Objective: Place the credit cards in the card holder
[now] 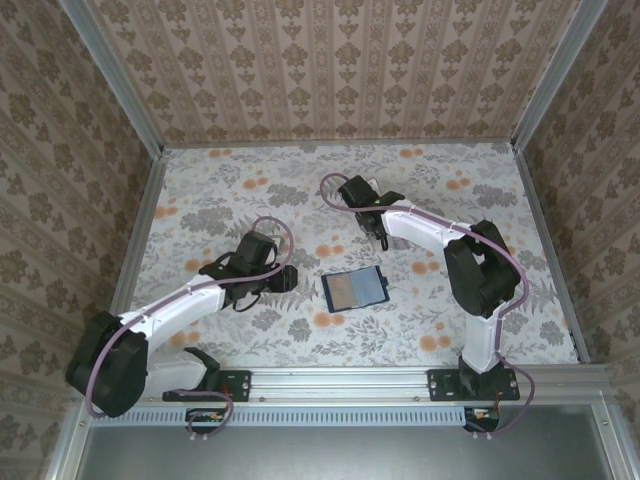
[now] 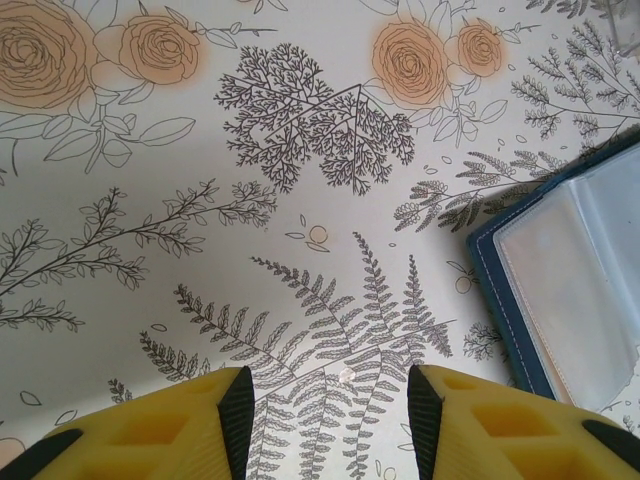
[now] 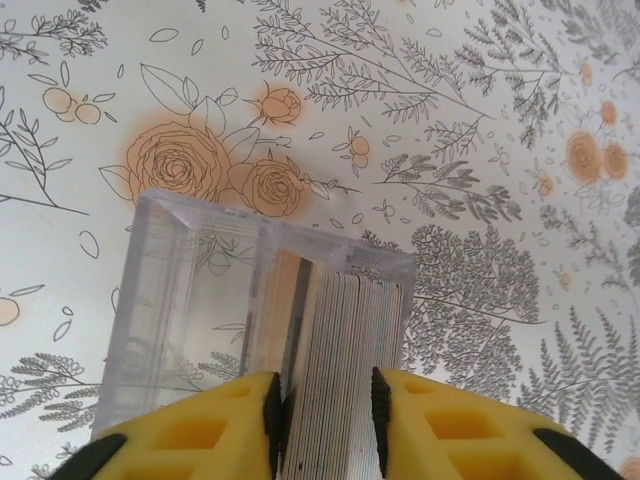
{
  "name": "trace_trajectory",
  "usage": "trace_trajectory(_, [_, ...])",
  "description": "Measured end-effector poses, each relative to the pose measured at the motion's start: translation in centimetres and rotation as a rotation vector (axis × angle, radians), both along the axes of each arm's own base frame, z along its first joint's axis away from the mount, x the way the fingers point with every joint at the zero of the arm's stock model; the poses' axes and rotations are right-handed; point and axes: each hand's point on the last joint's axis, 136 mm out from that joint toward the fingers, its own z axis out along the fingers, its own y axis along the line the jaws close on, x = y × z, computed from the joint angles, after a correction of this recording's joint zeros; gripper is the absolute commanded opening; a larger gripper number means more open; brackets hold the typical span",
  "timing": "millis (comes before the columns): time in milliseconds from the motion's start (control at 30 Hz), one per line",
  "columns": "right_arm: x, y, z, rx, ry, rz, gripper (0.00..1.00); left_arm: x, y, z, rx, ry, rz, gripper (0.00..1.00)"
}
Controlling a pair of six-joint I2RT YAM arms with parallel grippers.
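Yellow fingers of your right gripper (image 3: 322, 410) are closing over the credit cards (image 3: 345, 340) stacked in a clear box (image 3: 190, 300); this looks like the pick-up step, so next lift them free and carry them near to the card holder (image 1: 355, 289), lying open mid-table. Your left gripper (image 2: 330, 410) hangs spread and empty, just left of it. Floral table cover (image 1: 250, 190), patterned walls (image 1: 330, 60).

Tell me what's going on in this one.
The right gripper is at a stack of credit cards standing in a clear plastic box, its fingers still part open and closing over the stack. The card holder lies open on the floral table between the two arms. The left gripper hangs open and empty just beside the holder, touching nothing.
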Motion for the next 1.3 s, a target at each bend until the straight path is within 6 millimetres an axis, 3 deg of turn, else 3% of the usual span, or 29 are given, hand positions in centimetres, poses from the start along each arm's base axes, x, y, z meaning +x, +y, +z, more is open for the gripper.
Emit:
trace_trajectory(200, [0.0, 0.0, 0.2, -0.006, 0.001, 0.01, 0.01, 0.2, -0.2, -0.5, 0.005, 0.011, -0.002, 0.47])
trace_trajectory(500, [-0.4, -0.1, 0.7, 0.009, 0.004, 0.005, 0.0, 0.2, -0.2, -0.6, 0.006, 0.014, -0.003, 0.47])
trace_trajectory(600, [-1.0, 0.0, 1.9, 0.066, -0.003, -0.011, 0.0, 0.1, -0.2, -0.6, 0.004, 0.015, -0.004, 0.47])
trace_trajectory(800, [-2.3, 0.2, 7.2, 0.29, -0.072, -0.026, 0.0, -0.5, -1.6, -0.2, -0.08, 0.038, -0.05, 0.47])
trace_trajectory(933, [-5.7, 0.2, 8.8, 0.452, -0.073, 0.031, 0.0, -2.0, -2.6, -0.4, -0.159, 0.093, -0.105, 0.48])
trace_trajectory(1100, [-11.1, 1.9, 6.7, 0.662, 0.036, 0.157, 0.0, -3.9, -3.0, -0.1, -0.213, 0.122, -0.157, 0.49])
trace_trajectory(1300, [-15.5, 4.6, 1.4, 0.928, 0.259, 0.229, 0.0, -4.7, -4.7, -0.3, -0.265, 0.16, -0.226, 0.48])
